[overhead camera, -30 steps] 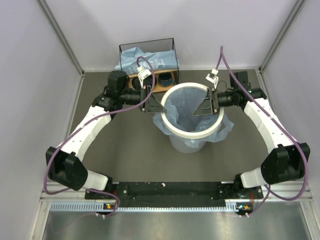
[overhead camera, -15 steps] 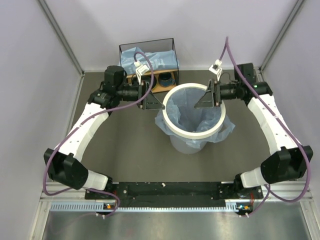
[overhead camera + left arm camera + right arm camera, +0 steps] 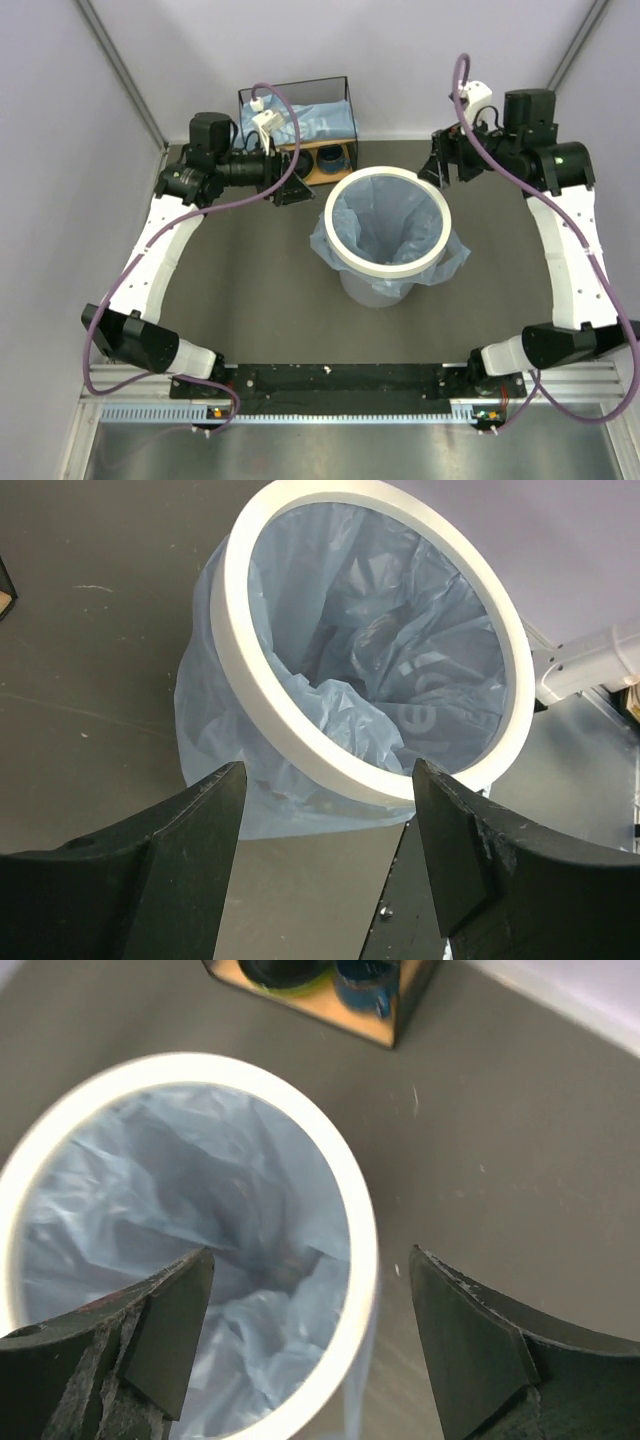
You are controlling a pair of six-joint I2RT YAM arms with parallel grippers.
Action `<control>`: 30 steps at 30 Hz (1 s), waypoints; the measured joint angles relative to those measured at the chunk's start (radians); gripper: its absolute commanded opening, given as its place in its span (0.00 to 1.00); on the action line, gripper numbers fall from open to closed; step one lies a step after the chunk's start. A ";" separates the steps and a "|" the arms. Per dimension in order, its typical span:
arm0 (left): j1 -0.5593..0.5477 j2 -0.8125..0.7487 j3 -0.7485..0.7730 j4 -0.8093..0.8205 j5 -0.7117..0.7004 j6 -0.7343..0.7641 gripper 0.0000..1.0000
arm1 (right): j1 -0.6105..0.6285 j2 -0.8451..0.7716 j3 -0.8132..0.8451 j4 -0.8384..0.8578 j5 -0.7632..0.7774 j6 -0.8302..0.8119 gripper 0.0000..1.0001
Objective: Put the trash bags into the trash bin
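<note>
A: How do the hands stand?
B: The left gripper hangs with its fingers spread and nothing between them, to the far left of the round, translucent whitish plastic trash bin with the thick white ring rim. The right gripper is likewise spread and empty, at the bin's far right. Neither touches it.
A: What's in the bin?
B: A thin, crinkly light-blue plastic film bag lines it, slumped in folds inside, with white lettering on one wall. Its edge comes out below the ring and hangs as a skirt around the outside.
A: Any other bag?
B: A second light-blue film bag lies crumpled on top of the black-wire-framed wooden shelf, which stands by the far wall beyond the bin. On the board below sit a blue cup and a dark bowl.
</note>
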 measured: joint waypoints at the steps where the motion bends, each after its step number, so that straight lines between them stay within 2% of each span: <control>1: 0.002 0.000 0.000 -0.003 -0.003 0.008 0.65 | 0.000 0.014 0.000 -0.021 0.031 -0.018 0.80; 4: 0.003 0.000 0.005 -0.005 0.022 0.013 0.57 | 0.000 0.057 -0.004 -0.069 0.085 -0.053 0.72; 7: -0.031 0.004 0.032 0.000 0.072 0.002 0.52 | 0.000 0.088 -0.019 -0.093 0.101 -0.066 0.73; 11: -0.211 0.004 0.040 0.048 0.119 -0.026 0.46 | -0.003 0.125 -0.024 -0.102 0.077 -0.056 0.73; 15: -0.377 0.002 -0.025 0.226 0.200 -0.196 0.37 | -0.008 0.166 -0.027 -0.102 0.021 -0.037 0.74; 20: -0.459 0.054 -0.049 0.411 0.241 -0.396 0.31 | -0.008 0.190 -0.076 -0.100 -0.020 -0.019 0.71; 25: -0.542 0.109 -0.026 0.449 0.228 -0.475 0.25 | -0.008 0.190 -0.121 -0.082 -0.019 -0.004 0.64; 30: -0.605 0.137 -0.029 0.450 0.200 -0.497 0.18 | -0.008 0.189 -0.135 -0.062 -0.014 -0.001 0.63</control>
